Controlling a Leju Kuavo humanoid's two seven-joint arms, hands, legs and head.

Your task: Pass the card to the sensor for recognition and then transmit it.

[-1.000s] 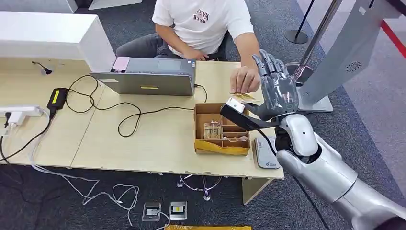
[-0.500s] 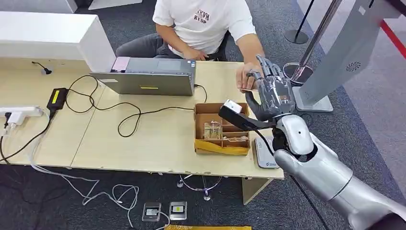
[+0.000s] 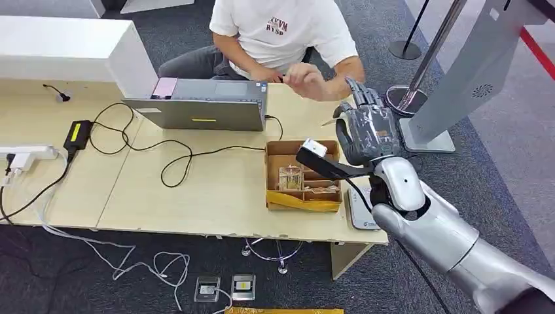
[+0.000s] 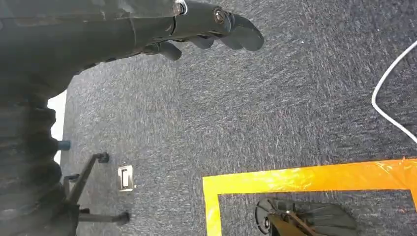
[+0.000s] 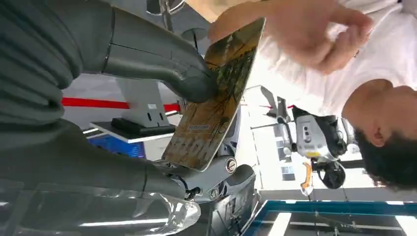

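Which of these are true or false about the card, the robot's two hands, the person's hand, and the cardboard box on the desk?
1. The right hand holds the card. True.
2. The person's hand grips the card. False: it is raised apart from it.
3. The left hand holds a card. False: it hangs over carpet, holding nothing.
4. The cardboard box sits on the desk by the laptop. True.
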